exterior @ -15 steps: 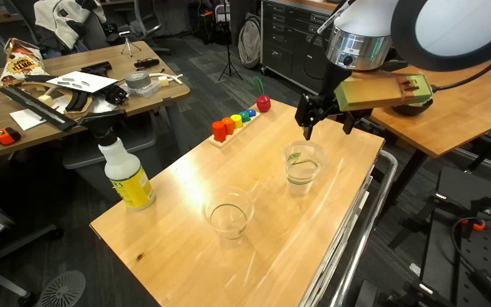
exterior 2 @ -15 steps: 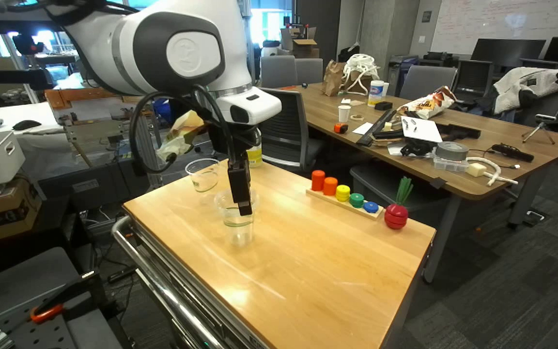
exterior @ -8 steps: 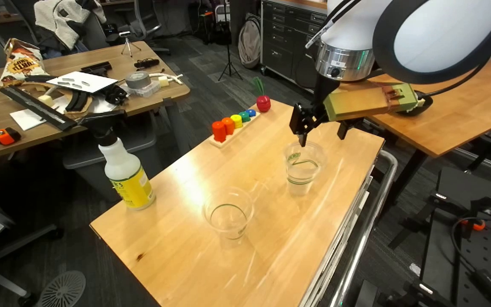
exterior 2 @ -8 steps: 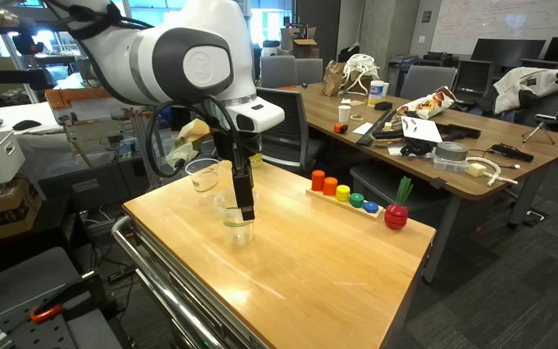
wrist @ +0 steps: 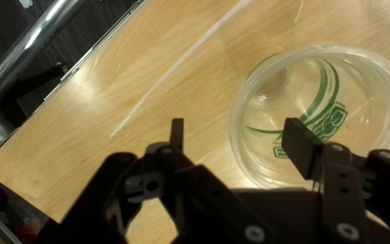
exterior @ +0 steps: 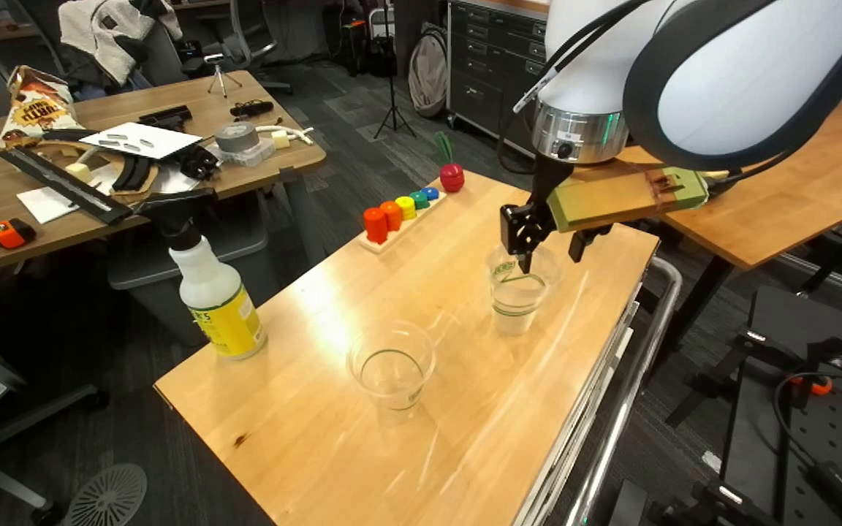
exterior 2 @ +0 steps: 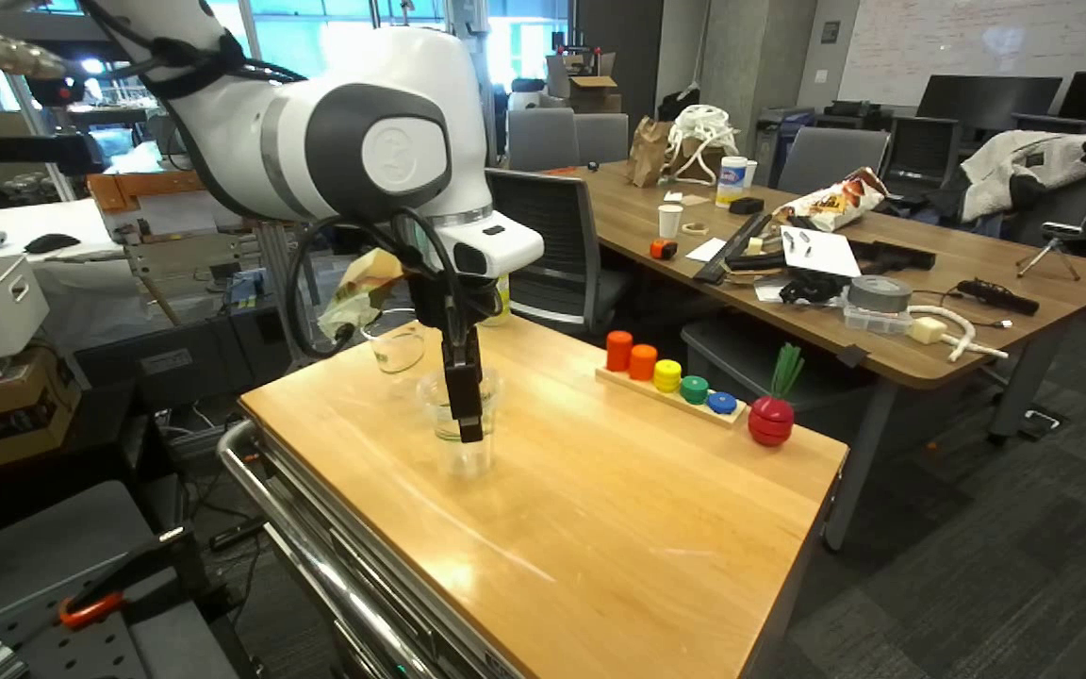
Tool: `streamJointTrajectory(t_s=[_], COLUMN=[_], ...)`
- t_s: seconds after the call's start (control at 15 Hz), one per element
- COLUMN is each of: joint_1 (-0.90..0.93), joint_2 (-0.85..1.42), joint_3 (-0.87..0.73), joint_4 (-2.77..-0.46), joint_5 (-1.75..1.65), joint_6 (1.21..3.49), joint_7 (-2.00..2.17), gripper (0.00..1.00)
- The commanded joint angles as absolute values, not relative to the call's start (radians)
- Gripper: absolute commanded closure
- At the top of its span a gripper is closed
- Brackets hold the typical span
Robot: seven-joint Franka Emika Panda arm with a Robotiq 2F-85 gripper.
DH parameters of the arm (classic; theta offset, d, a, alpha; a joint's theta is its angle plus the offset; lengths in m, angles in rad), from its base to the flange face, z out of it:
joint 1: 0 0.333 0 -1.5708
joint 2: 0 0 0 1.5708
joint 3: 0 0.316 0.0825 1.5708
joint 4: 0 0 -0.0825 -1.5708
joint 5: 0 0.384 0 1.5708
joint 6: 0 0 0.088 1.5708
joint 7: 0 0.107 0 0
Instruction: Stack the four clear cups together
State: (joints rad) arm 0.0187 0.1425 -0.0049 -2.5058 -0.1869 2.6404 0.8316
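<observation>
Your fingers (wrist: 300, 149) spread, released; in the wrist view one overlaps the mouth of an upright clear cup (wrist: 317, 100), the other's outside its rim over counter (wrist: 96, 108); second cup (exterior: 392, 376) well apart.

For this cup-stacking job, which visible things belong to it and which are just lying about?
Belongs to the job:
gripper, open
clear cup, partly below it
another clear cup, standing apart
Some may be nested; count unclear.

Just lying about:
spray bottle
coloured blocks
radish-like red toy
chip bag
</observation>
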Motion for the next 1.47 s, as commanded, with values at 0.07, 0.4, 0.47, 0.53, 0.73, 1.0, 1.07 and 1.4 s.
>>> streamJointTrajectory(t_s=[0.07,0.4,0.47,0.53,0.73,1.0,1.07,1.4], joint_1=[0.048,0.053,0.053,0.053,0.052,0.044,0.048,0.062], joint_2=[0.163,0.173,0.172,0.169,0.146,0.097,0.079,-0.017], joint_3=[-0.015,-0.009,-0.008,-0.006,-0.009,-0.001,-0.001,0.035], joint_4=[-2.484,-2.477,-2.473,-2.465,-2.440,-2.363,-2.337,-2.239], joint_5=[-0.148,-0.100,-0.084,-0.063,-0.035,0.041,0.041,0.047], joint_6=[2.605,2.584,2.582,2.578,2.509,2.349,2.307,2.190], joint_7=[0.829,0.816,0.816,0.811,0.811,0.805,0.816,0.802], gripper=[0.65,0.99,1.00,0.99,0.98,0.98,0.98,0.98])
